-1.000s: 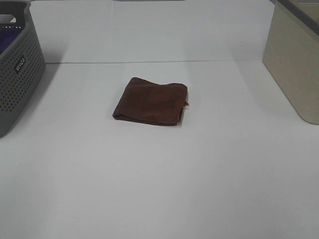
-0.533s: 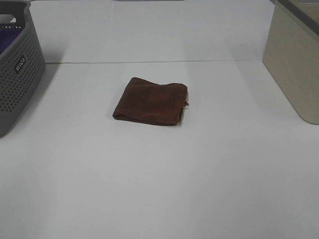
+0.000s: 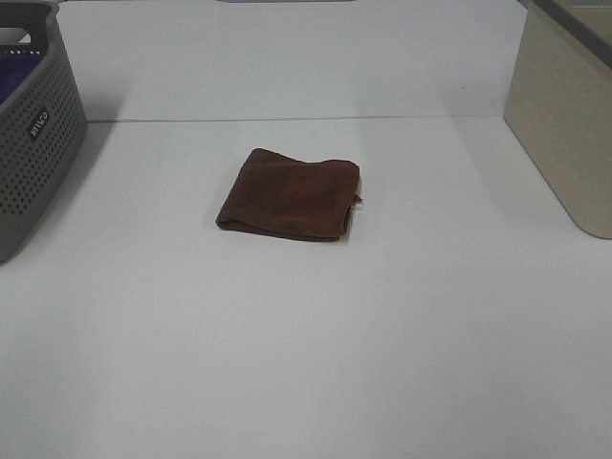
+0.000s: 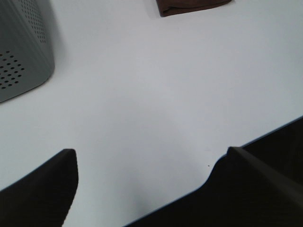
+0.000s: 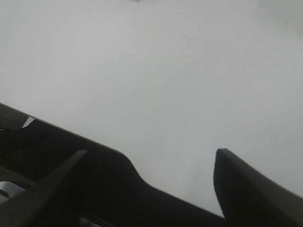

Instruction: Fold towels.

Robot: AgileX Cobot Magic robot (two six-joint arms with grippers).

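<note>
The dark brown towel (image 3: 292, 194) lies folded into a small rectangle at the middle of the white table (image 3: 306, 335), with its white tag (image 3: 360, 202) at its right edge. Neither gripper shows in the exterior high view. In the left wrist view the left gripper (image 4: 147, 161) is open and empty over bare table near the front edge; an edge of the towel (image 4: 189, 5) shows far ahead of it. In the right wrist view the right gripper (image 5: 151, 156) is open and empty over bare table, with no towel near it.
A grey perforated basket (image 3: 29, 124) with something purple (image 3: 11, 81) inside stands at the left edge; it also shows in the left wrist view (image 4: 23, 47). A beige bin (image 3: 564, 115) stands at the right edge. A seam (image 3: 287, 119) crosses the table behind the towel.
</note>
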